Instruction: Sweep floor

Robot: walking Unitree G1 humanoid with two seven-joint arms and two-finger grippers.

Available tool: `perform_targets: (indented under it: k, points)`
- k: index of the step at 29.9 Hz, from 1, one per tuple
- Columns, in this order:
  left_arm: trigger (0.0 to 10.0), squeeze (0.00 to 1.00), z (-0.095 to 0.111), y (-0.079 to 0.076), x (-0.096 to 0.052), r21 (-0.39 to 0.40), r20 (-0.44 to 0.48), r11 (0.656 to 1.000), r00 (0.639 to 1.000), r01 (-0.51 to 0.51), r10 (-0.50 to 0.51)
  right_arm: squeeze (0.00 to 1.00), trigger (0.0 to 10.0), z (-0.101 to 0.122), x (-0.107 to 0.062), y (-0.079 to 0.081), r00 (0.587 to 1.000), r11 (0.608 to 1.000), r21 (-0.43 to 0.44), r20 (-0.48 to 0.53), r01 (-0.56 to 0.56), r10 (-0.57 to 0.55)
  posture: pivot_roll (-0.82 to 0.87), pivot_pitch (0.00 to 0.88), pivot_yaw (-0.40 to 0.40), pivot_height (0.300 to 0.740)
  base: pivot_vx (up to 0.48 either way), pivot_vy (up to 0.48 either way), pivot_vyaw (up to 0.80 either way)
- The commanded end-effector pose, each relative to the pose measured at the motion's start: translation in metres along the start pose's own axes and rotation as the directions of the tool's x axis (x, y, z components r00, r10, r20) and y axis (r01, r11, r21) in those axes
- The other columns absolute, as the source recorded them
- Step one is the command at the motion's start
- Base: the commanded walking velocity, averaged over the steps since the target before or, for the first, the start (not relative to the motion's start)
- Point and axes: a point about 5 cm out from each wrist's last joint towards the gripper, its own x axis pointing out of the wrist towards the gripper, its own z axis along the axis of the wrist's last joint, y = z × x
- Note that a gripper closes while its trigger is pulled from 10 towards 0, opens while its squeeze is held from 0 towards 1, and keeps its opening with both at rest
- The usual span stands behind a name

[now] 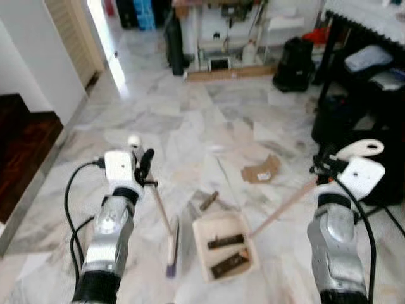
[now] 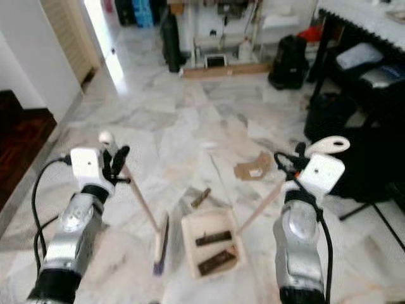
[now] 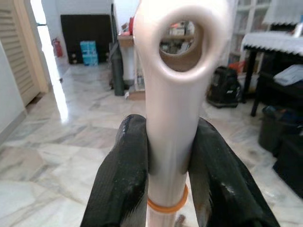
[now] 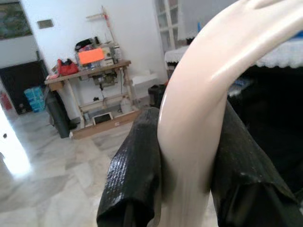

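Broom (image 1: pixel 166 229) clamped in left end effector (image 1: pixel 143 166); right end effector (image 1: pixel 324 166) clamps dustpan (image 1: pixel 226 246) handle.

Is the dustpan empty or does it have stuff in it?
Not empty: two dark flat pieces lie inside the dustpan, which rests on the floor.

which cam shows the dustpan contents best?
Left eye view: the dustpan lies open on the floor, two dark scraps inside. Right eye view shows the same, slightly smaller. The right wrist view has its handle in the right pincer.
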Motion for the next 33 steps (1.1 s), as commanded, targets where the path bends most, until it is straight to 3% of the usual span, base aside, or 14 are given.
perform_targets:
  k: [1, 8, 33]
  points:
    - [10.0, 0.0, 0.005, 0.005, 0.001, -0.002, 0.041, 1.0, 0.999, -0.023, 0.023, 0.0, 10.0, 0.015, 0.006, 0.015, 0.996, 0.998, -0.01, 0.067, -0.066, 0.066, -0.07, 0.0, 0.008, 0.74, -0.334, 0.0, 0.0]
    - [10.0, 0.0, 0.006, 0.004, 0.005, -0.005, 0.047, 1.0, 0.999, -0.018, 0.019, 0.0, 10.0, 0.02, 0.014, 0.017, 0.993, 0.996, -0.006, 0.085, -0.087, 0.087, -0.07, 0.0, 0.026, 0.74, -0.329, 0.0, 0.0]
    - [10.0, 0.0, 0.008, 0.0, 0.002, 0.002, 0.053, 1.0, 0.999, 0.012, -0.012, 0.0, 10.0, 0.011, 0.002, 0.028, 0.99, 0.991, 0.024, 0.054, -0.131, 0.13, -0.04, 0.0, 0.044, 0.74, -0.336, 0.0, 0.0]
